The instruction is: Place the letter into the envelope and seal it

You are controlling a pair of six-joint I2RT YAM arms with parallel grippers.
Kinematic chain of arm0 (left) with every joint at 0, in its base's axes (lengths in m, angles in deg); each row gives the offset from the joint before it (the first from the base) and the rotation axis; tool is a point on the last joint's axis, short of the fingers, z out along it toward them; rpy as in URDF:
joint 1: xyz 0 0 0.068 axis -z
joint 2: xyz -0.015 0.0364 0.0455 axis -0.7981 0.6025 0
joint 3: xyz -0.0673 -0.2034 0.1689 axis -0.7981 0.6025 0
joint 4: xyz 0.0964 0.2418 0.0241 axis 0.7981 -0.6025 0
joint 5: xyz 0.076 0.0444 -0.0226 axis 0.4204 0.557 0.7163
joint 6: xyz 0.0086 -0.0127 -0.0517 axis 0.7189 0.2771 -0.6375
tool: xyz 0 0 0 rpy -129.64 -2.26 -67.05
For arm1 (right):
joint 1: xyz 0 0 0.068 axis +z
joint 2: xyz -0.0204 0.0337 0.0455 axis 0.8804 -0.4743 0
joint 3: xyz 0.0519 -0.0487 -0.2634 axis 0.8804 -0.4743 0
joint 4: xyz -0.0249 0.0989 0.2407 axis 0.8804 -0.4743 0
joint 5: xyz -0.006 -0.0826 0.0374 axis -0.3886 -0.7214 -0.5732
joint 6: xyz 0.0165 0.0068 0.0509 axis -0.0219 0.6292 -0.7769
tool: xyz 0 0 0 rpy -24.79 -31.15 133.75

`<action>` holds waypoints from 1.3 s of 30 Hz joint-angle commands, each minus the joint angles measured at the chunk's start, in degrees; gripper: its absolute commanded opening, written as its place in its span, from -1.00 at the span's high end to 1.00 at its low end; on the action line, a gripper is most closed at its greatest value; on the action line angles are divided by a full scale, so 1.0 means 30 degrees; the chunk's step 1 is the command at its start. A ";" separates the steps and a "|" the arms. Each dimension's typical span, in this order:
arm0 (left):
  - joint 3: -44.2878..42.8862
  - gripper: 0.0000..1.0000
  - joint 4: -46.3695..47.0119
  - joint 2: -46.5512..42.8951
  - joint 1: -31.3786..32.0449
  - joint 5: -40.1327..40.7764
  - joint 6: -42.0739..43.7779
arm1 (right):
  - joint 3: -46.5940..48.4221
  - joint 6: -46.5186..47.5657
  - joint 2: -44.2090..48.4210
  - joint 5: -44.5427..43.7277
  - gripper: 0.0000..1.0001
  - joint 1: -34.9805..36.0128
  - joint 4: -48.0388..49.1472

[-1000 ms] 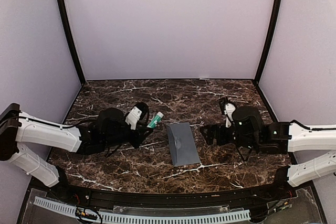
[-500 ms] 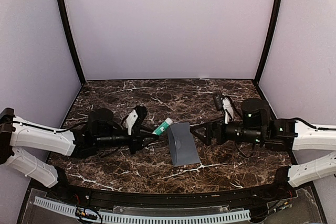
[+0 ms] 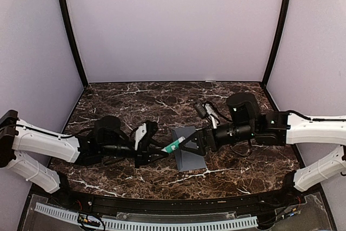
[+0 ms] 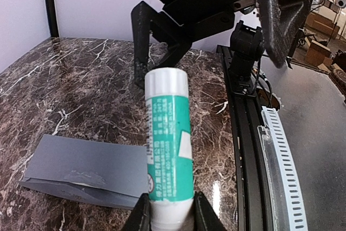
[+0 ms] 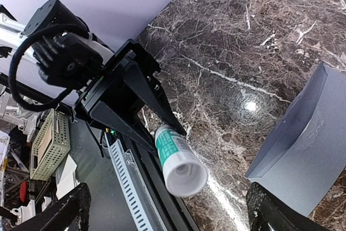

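A white-and-green glue stick [image 4: 167,150] is clamped by its base in my left gripper [image 4: 167,212], which is shut on it. Its white cap [image 5: 186,174] points at my right gripper [image 3: 189,143], whose fingers stand wide open on either side of the cap end without touching it. The stick [image 3: 174,144] hovers over the left edge of the envelope [image 3: 190,155], a dark blue-grey rectangle lying flat on the marble between the arms. From the wrists, the envelope [image 4: 81,160] [image 5: 308,150] shows beside the stick. The letter shows in no view.
The marble table [image 3: 162,98] runs back to lilac walls. A black rail and a white slotted cable duct [image 3: 146,223] line the near edge. Both arms reach low toward the middle, their fingertips almost meeting.
The left arm has carried the glue stick to the right, up to the envelope's left edge. The right arm has swung left over the envelope, jaws still open, to meet the cap.
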 commanded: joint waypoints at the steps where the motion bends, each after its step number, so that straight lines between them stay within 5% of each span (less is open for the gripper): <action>1: -0.0119 1.00 0.0212 0.0039 0.0366 -0.0700 0.0894 | 0.1336 -0.0077 -0.0872 0.1460 -0.91 0.0141 -0.0662; 12: -0.0442 1.00 -0.0057 0.0478 0.0787 -0.0679 0.1230 | 0.2788 0.0202 -0.2897 0.2412 -0.56 0.0449 -0.2040; 20: -0.0773 1.00 -0.0570 0.0772 0.1066 -0.0305 0.1447 | 0.3337 0.0444 -0.3685 0.2683 -0.13 0.0562 -0.2450; 31: -0.0847 1.00 -0.0658 0.0720 0.1275 -0.0005 0.1569 | 0.3620 0.0621 -0.4545 0.3046 0.14 0.0797 -0.2693; 39: -0.0905 1.00 -0.0750 0.0746 0.1384 0.0033 0.1653 | 0.3635 0.0686 -0.4504 0.2922 0.59 0.0810 -0.2850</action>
